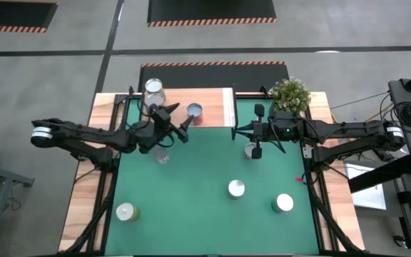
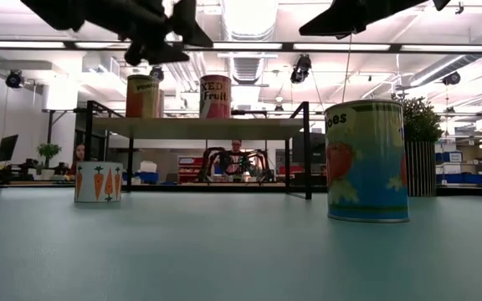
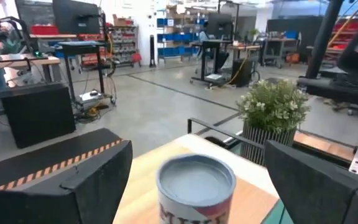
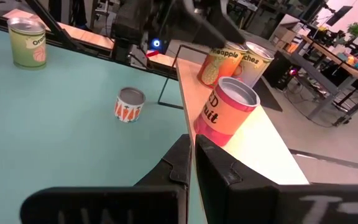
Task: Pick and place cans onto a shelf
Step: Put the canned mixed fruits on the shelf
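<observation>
Over the shelf [image 1: 212,107], the left gripper [image 1: 180,123] hangs with its fingers spread wide, holding nothing, just beside the red fruit can [image 1: 194,111] that stands upright on the board.

Nothing sits between its fingers, which flank the can's grey top in the left wrist view, so the can looks about to be grasped. Farther along the shelf from that can stand two more cans [image 4: 236,61], side by side near the end away from the potted plant [image 1: 290,93], leaving room for others. Off the shelf, over the green table [image 1: 191,200], the right gripper [image 1: 257,130] waits with fingers pressed together, empty, above a can [image 1: 250,150]. Still on the mat are the carrot can [image 1: 162,155] and three others [image 1: 236,188] farther from the shelf.
</observation>
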`<act>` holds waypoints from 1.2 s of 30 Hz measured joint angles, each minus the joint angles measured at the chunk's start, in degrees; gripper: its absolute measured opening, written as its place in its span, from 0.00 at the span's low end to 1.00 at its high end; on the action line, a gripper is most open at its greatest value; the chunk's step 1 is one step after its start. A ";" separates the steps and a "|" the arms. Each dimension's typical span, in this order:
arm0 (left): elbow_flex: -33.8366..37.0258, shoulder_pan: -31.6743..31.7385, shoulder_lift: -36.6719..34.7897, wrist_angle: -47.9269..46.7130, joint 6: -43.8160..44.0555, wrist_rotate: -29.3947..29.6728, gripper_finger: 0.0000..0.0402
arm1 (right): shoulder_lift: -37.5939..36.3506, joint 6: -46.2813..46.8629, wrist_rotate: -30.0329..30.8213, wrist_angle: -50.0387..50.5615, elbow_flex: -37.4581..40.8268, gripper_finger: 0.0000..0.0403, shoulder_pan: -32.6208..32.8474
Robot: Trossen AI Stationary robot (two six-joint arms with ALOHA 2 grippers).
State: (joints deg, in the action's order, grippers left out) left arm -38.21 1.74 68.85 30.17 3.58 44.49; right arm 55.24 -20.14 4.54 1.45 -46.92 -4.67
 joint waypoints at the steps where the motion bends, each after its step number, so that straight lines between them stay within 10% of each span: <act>1: -0.95 -0.05 -0.81 -2.13 0.00 0.06 0.85 | 0.00 0.00 0.00 0.00 0.00 0.03 0.00; 15: -41.12 4.38 13.70 -67.68 6.18 -10.08 0.47 | 0.00 0.00 0.00 -0.02 -0.02 0.03 0.00; 23: -52.69 7.34 23.54 -78.18 5.98 -10.73 0.03 | 0.00 -0.02 0.00 0.05 0.00 0.03 0.00; 36: -51.68 8.86 24.89 -77.73 6.42 -15.11 0.00 | 0.01 -0.52 0.00 0.37 0.07 0.03 0.00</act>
State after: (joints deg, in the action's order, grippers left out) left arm -89.89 10.60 93.74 -47.56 10.00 29.38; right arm 55.25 -20.67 4.54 1.83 -46.85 -4.67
